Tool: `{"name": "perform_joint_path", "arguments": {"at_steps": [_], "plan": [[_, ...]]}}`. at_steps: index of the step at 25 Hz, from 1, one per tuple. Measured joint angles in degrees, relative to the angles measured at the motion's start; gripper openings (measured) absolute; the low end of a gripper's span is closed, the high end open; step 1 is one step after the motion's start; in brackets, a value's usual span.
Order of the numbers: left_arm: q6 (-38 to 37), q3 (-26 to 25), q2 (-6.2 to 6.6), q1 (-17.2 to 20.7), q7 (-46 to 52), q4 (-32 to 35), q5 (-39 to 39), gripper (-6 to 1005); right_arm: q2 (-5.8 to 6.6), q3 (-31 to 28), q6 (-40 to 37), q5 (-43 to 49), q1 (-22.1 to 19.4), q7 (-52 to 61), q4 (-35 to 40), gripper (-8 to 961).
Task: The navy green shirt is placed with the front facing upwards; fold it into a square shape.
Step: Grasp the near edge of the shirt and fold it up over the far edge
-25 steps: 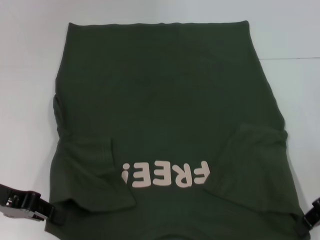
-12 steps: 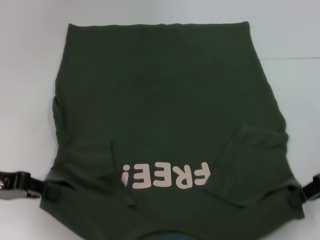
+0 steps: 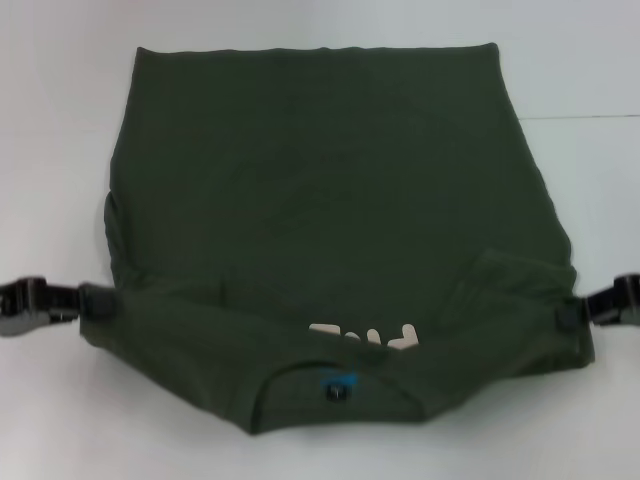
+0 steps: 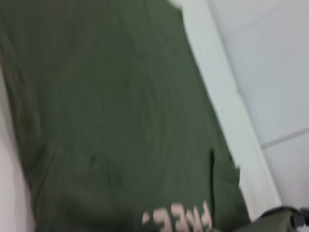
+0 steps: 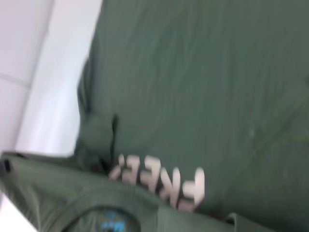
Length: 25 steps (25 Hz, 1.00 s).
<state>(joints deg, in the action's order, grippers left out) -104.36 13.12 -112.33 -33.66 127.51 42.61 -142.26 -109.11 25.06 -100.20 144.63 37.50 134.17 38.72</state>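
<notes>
Head view shows the dark olive-green cotton T-shirt [image 3: 330,220] spread on a white table [image 3: 60,130], its collar end nearest the robot lifted and turned over toward the far hem. On that turned-over band the ribbed round collar [image 3: 335,375] faces up, with a small black-and-blue neck label [image 3: 337,384] at its middle. Just beyond the band's edge, only the tops of the cream letters [image 3: 365,335] peek out; the rest of the word is covered.

At the band's left end the left gripper [image 3: 92,303] has its black fingers pinched shut on the cloth. At the right end the right gripper [image 3: 572,316] grips the shirt corner the same way. Both hold their corners well above the table.

Farther off, the body of the shirt lies flat, sleeves folded inward, and the straight hem [image 3: 320,47] reaches the table's far part.
</notes>
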Motion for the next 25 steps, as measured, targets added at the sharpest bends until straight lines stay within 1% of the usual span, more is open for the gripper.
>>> {"name": "perform_joint_path", "arguments": {"at_steps": [10,15,19,20,23,24,25], "plan": [[8.2,-0.1,-0.42,1.8,-1.9,-4.2,10.5,75,-0.57,-1.4,8.2,-11.3,-2.6,-0.4,-0.2,32],[11.2,-0.2,-1.08,2.3,-2.9,-5.0,15.4,75,-1.06,-1.5,13.0,-16.0,-3.0,-1.4,-0.9,32],[14.8,-0.2,-2.12,2.6,-4.5,-6.0,20.4,76,-1.7,-1.2,17.0,-19.5,-2.8,-3.0,-2.4,32],[15.7,-0.2,-2.37,2.6,-5.2,-6.5,21.3,76,-2.02,-1.1,17.9,-20.0,-2.6,-3.3,-2.7,32],[18.6,-0.2,-3.56,2.5,-7.6,-7.8,24.0,76,-3.25,-0.9,20.6,-20.9,-2.0,-4.2,-2.9,31],[20.1,-0.1,-4.19,2.3,-8.7,-8.1,24.7,75,-3.77,-0.9,21.4,-20.9,-1.8,-4.5,-2.9,31],[20.8,-0.1,-4.47,2.2,-9.1,-8.2,25.0,75,-4.14,-0.9,22.4,-20.9,-1.6,-4.8,-2.9,31]]}}
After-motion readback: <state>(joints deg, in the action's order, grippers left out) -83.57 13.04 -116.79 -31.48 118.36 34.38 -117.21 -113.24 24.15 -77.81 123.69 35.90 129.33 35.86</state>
